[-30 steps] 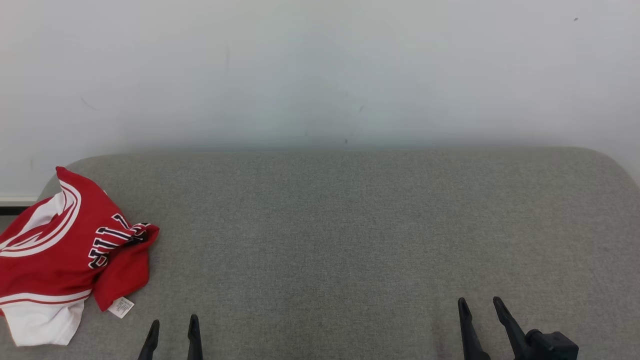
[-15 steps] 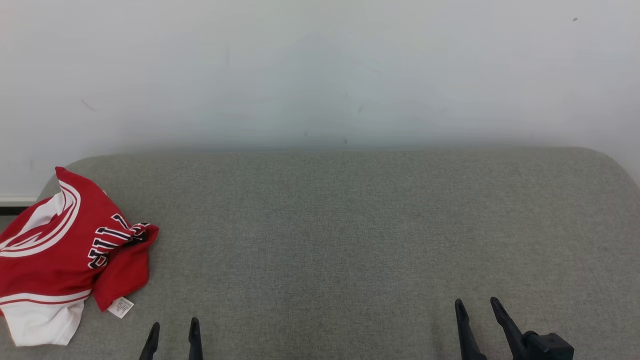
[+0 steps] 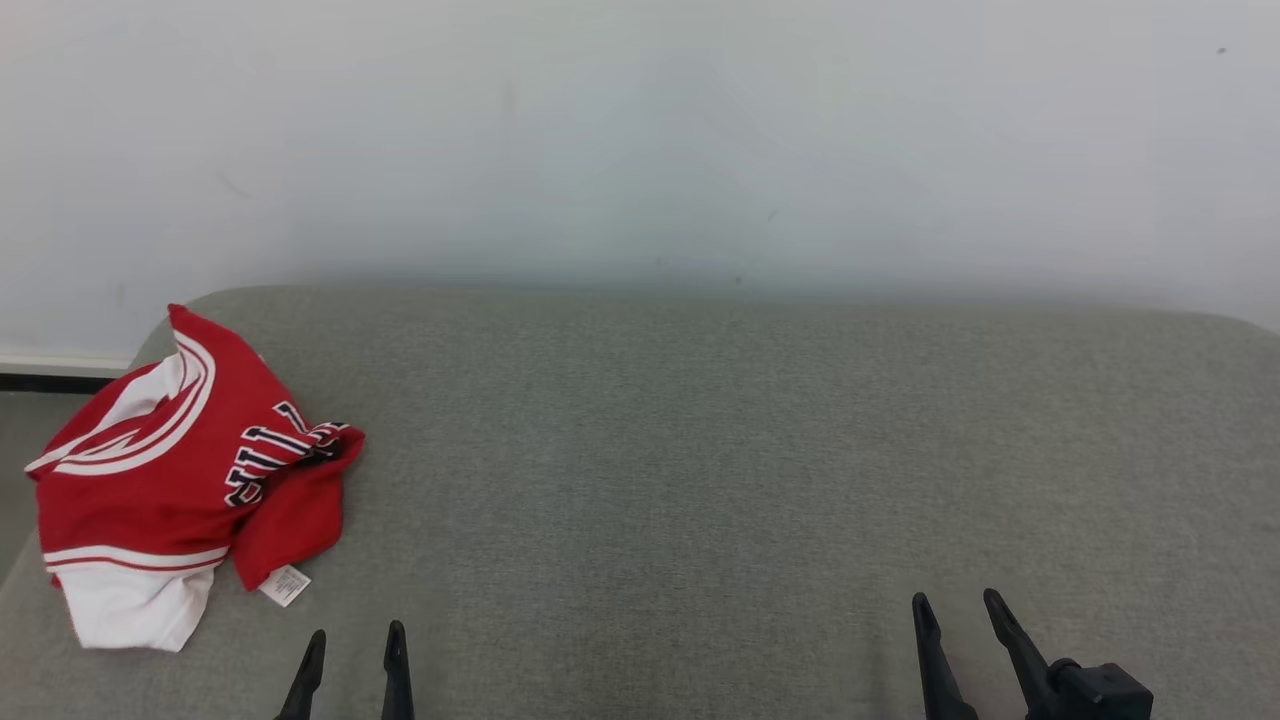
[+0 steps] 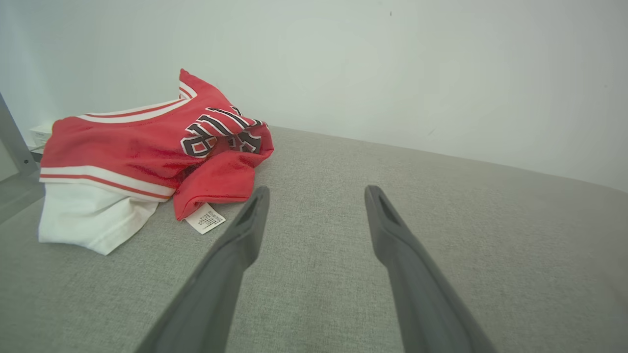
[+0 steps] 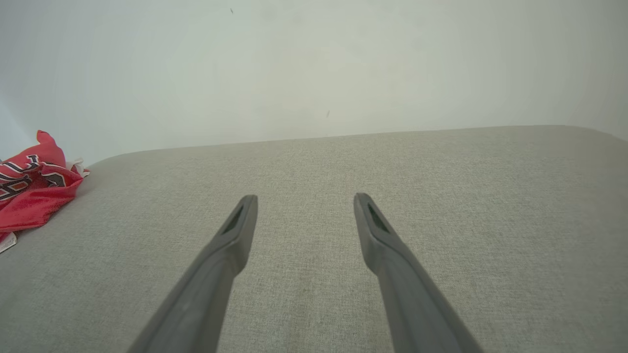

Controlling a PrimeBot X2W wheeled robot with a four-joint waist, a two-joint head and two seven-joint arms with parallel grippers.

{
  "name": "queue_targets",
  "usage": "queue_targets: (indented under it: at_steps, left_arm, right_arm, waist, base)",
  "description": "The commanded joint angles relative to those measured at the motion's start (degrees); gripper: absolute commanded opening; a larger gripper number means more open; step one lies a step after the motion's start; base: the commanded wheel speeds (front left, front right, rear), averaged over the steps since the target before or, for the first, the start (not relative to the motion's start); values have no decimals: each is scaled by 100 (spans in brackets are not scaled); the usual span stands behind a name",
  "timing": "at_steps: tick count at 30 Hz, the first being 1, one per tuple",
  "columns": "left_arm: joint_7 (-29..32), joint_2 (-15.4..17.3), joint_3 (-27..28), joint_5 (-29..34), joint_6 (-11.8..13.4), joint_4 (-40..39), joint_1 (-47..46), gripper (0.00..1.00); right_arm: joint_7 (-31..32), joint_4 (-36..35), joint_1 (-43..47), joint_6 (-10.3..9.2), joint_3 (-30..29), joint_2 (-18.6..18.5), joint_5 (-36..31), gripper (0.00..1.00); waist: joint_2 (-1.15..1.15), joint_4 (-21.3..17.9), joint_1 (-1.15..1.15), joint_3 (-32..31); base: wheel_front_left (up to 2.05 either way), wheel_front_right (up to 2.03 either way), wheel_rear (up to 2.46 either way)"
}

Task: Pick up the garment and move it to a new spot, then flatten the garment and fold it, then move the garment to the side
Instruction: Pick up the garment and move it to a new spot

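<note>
A plain pale wall [image 3: 640,130] stands behind a broad grey upholstered surface [image 3: 700,450], and we face it with both claws low at its near edge. The garment [image 3: 170,470], a red jersey with white trim and dark lettering, lies crumpled at the far left end of that surface, its white hem toward us and a small white label [image 3: 284,585] poking out at its near right corner. Our left gripper [image 3: 357,632] sits near the heap, a little to its right, fingers spread wide and holding nothing. Our right gripper [image 3: 954,596] is well apart on the right, likewise spread and empty. We judge the step in hand to be the first pickup. To do it well, we should bring the left claw over the bunched red fold by the lettering, lower it astride a thick ridge of cloth, and pinch several layers so nothing slips. We should not grab the label alone, and the hem should clear the surface before we carry the jersey toward the open middle.
</note>
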Motion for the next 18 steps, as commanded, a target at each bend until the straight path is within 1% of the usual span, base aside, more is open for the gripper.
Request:
queue_targets:
  at_steps: [1, 9, 18]
  left_arm:
    - [-20, 29, 13, 14, 29, -19, -55, 100]
    - [-20, 26, 64, 85, 83, -65, 68, 100]
    - [-20, 26, 268, 145, 98, -167, 254, 100]
  right_arm:
    - [-3, -19, 42, -12, 12, -12, 49, 100]
    - [-4, -78, 79, -12, -8, -12, 101, 100]
    - [-4, -109, 71, -12, 75, -12, 176, 100]
  waist:
    - [0, 268, 0, -11]
    - [0, 1173, 0, -19]
    - [0, 2111, 0, -14]
  base:
    - [0, 0, 0]
    - [0, 0, 0]
    - [0, 0, 0]
